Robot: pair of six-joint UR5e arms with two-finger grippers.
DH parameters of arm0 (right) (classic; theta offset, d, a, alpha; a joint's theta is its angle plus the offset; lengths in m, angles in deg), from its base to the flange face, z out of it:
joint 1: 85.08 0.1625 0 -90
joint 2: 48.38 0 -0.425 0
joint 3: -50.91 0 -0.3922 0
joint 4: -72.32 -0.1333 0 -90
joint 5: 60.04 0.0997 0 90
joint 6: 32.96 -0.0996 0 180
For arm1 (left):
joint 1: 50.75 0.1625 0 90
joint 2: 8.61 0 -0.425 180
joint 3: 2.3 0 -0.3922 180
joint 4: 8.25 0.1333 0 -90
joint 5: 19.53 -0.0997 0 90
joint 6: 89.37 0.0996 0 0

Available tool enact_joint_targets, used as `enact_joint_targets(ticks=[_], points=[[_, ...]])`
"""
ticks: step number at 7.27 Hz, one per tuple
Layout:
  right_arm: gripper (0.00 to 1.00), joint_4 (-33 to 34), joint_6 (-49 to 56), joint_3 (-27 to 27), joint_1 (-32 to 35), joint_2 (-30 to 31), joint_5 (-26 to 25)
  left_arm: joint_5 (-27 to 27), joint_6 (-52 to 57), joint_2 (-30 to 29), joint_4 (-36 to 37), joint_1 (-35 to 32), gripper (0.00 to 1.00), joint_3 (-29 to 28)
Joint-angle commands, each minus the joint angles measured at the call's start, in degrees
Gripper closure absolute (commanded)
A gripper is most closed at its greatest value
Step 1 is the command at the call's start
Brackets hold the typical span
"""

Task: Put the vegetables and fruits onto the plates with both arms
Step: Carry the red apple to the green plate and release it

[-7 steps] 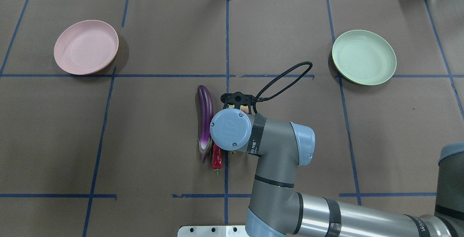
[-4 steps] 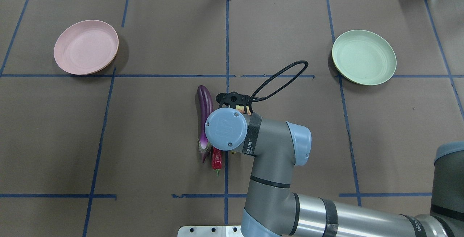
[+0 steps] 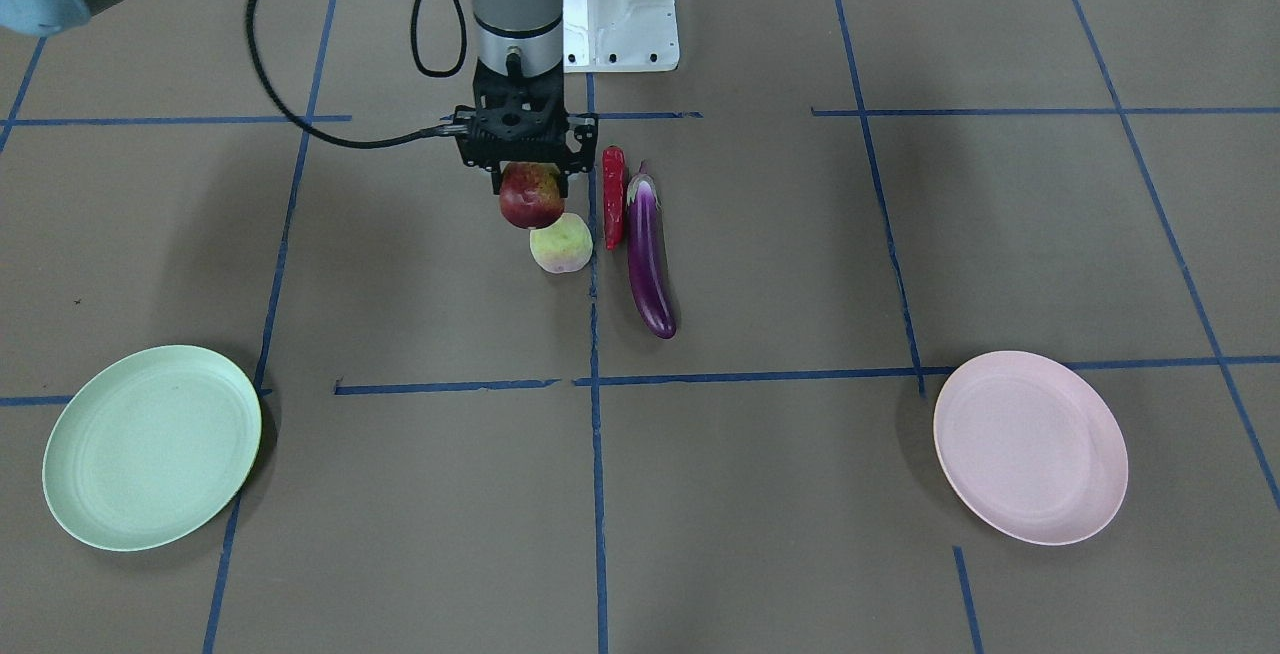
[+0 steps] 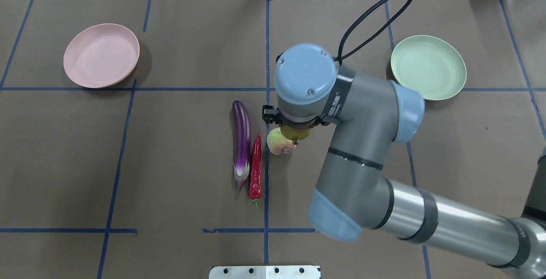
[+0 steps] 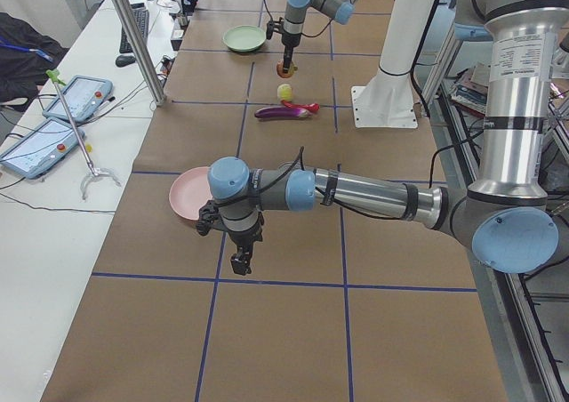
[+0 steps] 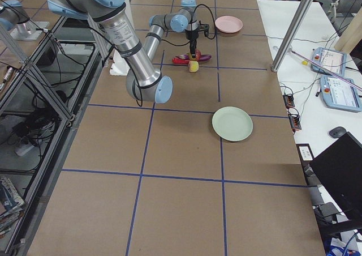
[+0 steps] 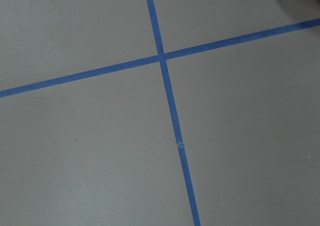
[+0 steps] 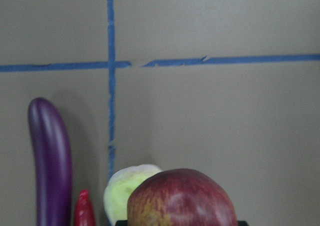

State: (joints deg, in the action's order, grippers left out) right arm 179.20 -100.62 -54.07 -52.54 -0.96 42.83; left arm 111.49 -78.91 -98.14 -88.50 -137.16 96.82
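The right arm [image 4: 362,142] bends over the middle of the table [image 3: 800,234] with its wrist pointing straight down. The right gripper [image 3: 530,177] is clamped on the dark red fruit [image 3: 532,199], which hangs clear of the surface; the yellow-green fruit [image 3: 561,244] lies at its 5 o'clock, and the chili [image 3: 613,196] and eggplant [image 3: 648,259] lie side by side at its 3 o'clock. The left arm [image 5: 356,188] stretches low beside the pink plate [image 5: 182,193] with the left gripper [image 5: 240,260] pointing down, and I cannot tell how far its jaws are apart. Seen from the front-facing camera, the mint green plate [image 3: 150,449] sits at 8 o'clock of the produce and the pink plate at 4 o'clock, both well apart from it.
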Motion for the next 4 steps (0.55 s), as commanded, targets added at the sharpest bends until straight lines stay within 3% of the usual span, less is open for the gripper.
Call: enact_joint_targets(ticks=[1, 2, 4], points=[[1.0, -2.61, 19.75, -0.4, 15.03, 7.46, 10.89, 0.03, 0.0, -0.13, 0.0, -0.08, 0.0, 0.11], [1.0, -6.47, 28.03, 1.17, 20.93, 12.21, 15.56, 0.03, 0.0, -0.13, -0.09, 0.01, 0.0, 0.2], [1.0, -17.6, 38.27, 9.83, 26.51, 18.12, 18.94, 0.03, 0.0, -0.13, -0.09, 0.01, 0.0, 0.2]])
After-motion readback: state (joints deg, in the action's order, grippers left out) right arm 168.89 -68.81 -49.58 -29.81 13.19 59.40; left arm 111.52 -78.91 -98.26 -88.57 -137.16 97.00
